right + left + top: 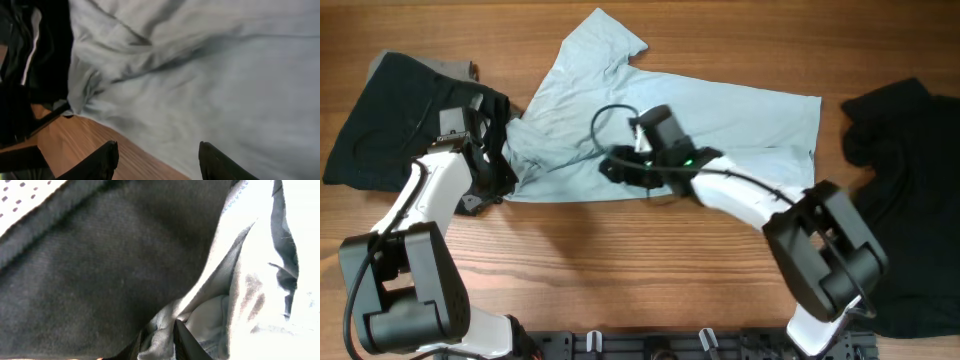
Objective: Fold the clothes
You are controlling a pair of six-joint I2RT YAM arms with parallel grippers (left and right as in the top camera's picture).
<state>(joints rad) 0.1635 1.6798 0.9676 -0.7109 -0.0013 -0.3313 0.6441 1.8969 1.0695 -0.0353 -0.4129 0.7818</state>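
The pale aqua T-shirt [660, 115] lies spread and wrinkled across the middle of the table. My left gripper [498, 178] is at its lower left corner, next to a black garment with grey lining [390, 125]. In the left wrist view the left gripper [159, 342] is slightly open around a bunched fold of the pale T-shirt [210, 315], with the black garment [100, 270] filling the left. My right gripper [612, 168] hangs over the shirt's near hem. Seen from the right wrist, the right gripper [159, 150] is open and empty above the T-shirt [210, 75] and bare wood.
A second black garment [910, 190] [30, 65] lies at the right edge of the wooden table [620, 260]. Black parts of the left arm show at the left of the right wrist view. Wood [80, 140] shows along the near edge.
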